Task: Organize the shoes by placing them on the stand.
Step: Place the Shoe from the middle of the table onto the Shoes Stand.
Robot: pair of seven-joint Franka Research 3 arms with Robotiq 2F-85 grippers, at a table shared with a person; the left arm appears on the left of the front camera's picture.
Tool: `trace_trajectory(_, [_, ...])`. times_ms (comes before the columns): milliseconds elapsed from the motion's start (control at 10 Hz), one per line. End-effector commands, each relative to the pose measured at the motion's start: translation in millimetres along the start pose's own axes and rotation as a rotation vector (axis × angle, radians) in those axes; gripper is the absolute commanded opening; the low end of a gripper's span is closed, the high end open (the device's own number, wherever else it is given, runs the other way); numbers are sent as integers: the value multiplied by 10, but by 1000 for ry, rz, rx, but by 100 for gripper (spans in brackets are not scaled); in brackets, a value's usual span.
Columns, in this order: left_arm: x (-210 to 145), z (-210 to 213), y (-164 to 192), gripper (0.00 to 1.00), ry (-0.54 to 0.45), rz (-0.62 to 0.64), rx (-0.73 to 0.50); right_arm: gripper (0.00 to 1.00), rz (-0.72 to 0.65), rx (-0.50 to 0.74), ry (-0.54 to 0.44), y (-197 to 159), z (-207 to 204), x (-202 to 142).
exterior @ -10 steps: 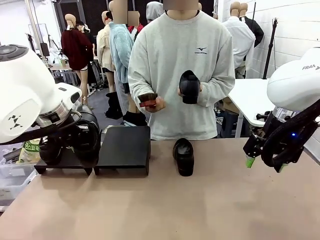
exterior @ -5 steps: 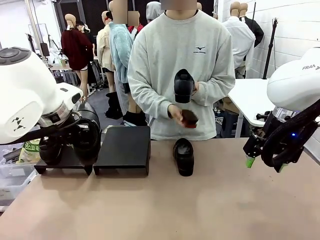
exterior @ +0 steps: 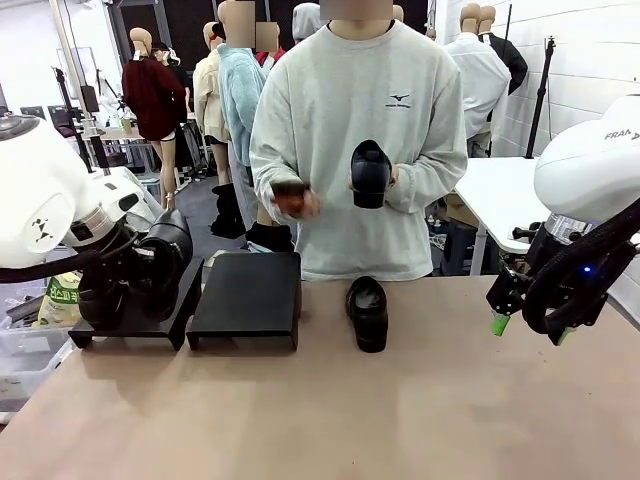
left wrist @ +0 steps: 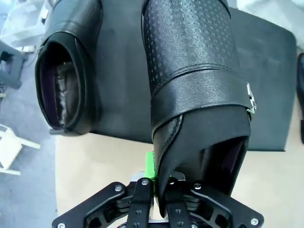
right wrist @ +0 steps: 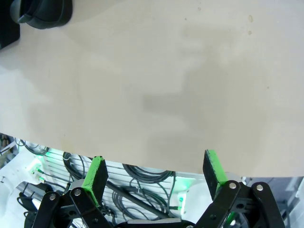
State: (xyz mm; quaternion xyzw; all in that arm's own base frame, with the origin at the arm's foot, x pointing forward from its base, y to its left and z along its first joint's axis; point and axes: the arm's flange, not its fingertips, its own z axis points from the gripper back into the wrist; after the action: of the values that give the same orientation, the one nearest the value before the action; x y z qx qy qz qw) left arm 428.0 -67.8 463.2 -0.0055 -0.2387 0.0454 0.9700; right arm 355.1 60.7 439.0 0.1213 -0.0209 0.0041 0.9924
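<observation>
Item: my left pincer (left wrist: 159, 183) clamps buckled shoe (left wrist: 194, 71) by heel rim, presumably for lowering onto stand (left wrist: 266, 71); my right pincer (right wrist: 154, 173) wide, idle above desk (right wrist: 166, 85).

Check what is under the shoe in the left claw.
The black stand lies under the shoe that the left claw grips by the heel. Another shoe sits beside it. The shoe hides its own sole, so contact with the stand cannot be told.
</observation>
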Motion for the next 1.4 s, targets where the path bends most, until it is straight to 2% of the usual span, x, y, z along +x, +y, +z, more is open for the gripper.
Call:
trace_trajectory(0, [243, -42, 106, 0, -11, 5, 13, 100, 5, -1, 2, 4, -8, 1])
trace_trajectory(200, [336, -202, 231, 0, 6, 18, 20, 100, 5, -1, 2, 4, -8, 1])
trace_trajectory(300, [351, -257, 232, 0, 25, 52, 22, 100, 5, -1, 2, 4, -8, 1])
trace_trajectory(400, [283, -167, 130, 0, 40, 136, 78, 100, 5, -1, 2, 4, -8, 1])
trace_trajectory(500, [264, -251, 239, 0, 35, 44, 9, 100, 5, -1, 2, 4, -8, 1])
trace_trajectory(700, [255, -283, 236, 0, 47, 76, 20, 100, 5, -1, 2, 4, -8, 1])
trace_trajectory(900, [392, -390, 224, 0, -7, -6, 30, 100, 5, -1, 2, 4, -8, 1])
trace_trajectory(1300, [466, -568, 224, 0, 38, -19, 0, 100, 5, -1, 2, 4, -8, 1])
